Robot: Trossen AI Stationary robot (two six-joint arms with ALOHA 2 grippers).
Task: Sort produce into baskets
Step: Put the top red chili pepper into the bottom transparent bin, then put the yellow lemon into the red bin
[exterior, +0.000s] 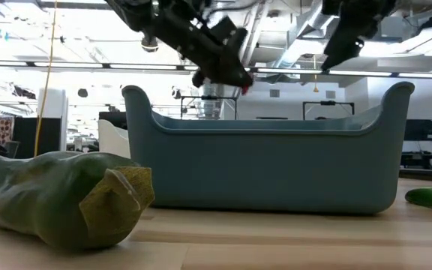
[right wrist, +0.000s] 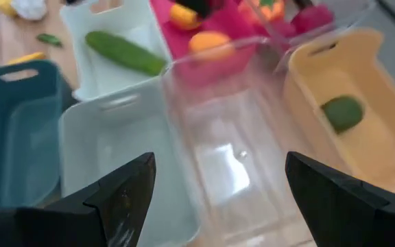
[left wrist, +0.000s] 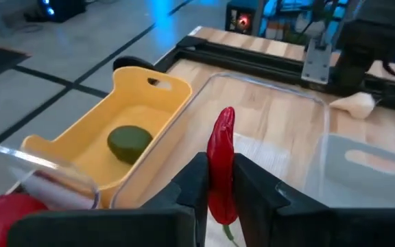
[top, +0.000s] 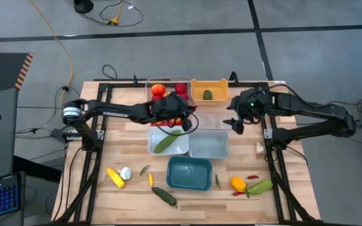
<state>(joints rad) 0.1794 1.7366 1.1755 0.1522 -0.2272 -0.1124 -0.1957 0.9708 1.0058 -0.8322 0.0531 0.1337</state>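
Observation:
My left gripper (left wrist: 219,180) is shut on a red chili (left wrist: 221,147). It hangs over the near end of the empty clear basket (left wrist: 266,116), next to the orange basket (left wrist: 139,103) that holds a green fruit (left wrist: 129,140). In the high view this gripper (top: 190,121) is at the middle of the table, beside the red basket (top: 162,123). My right gripper (right wrist: 228,199) is open with nothing between its fingers, above the same clear basket (right wrist: 232,151) and the pale grey-blue one (right wrist: 108,151). A cucumber (top: 167,142) lies in the white basket (top: 153,145). My left gripper pinches the red chili's thick half (left wrist: 219,195) between its two fingers. The chili lies along the fingers, with its pointed tip (left wrist: 226,113) sticking out past them and its green stem (left wrist: 229,234) toward the wrist. It is lifted clear above the clear basket.
The teal basket (top: 189,172) stands near the front. Loose produce lies around it: corn (top: 115,177) and garlic (top: 126,172) at the left, a cucumber (top: 164,196) in front, an orange fruit (top: 237,183) and a green vegetable (top: 261,186) at the right. Red and orange produce fills the far clear basket.

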